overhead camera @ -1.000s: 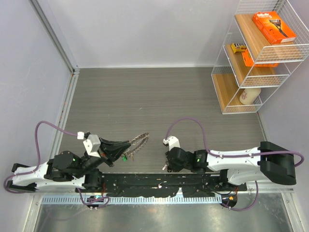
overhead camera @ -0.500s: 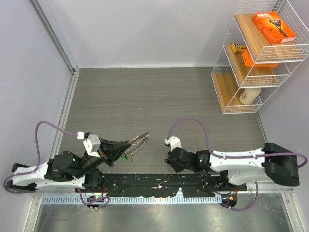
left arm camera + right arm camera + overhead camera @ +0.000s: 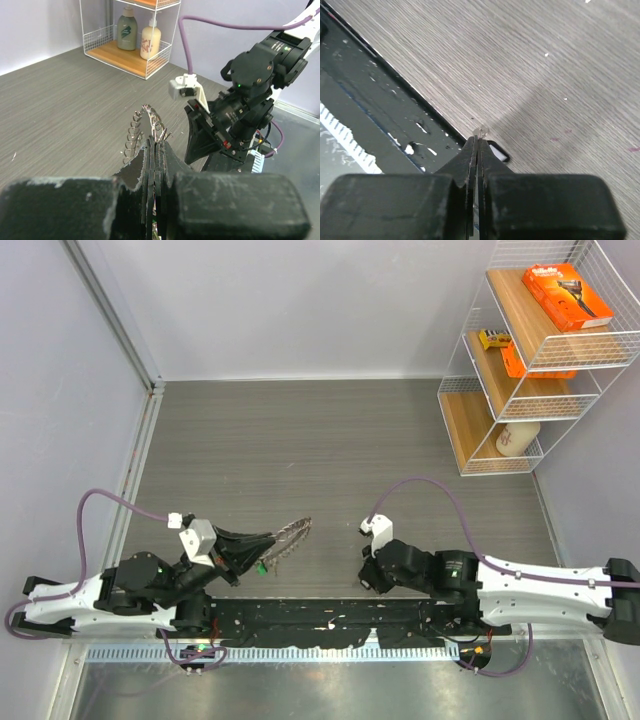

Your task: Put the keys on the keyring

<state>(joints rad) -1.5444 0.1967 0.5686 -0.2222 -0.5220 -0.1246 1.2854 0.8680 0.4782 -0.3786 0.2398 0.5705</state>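
The right pincer (image 3: 478,141) is pressed shut low over the desk (image 3: 300,440), pinching a small pale sliver I take for a key (image 3: 481,131); over the last second its arm has slid toward 3 o'clock in the overhead view, widening the gap; the left pincer (image 3: 156,150), clamped on the keyring (image 3: 288,532), has hardly moved, its keys fanned toward 2 o'clock; threading looks not yet begun, and the key must travel back toward 9 o'clock.
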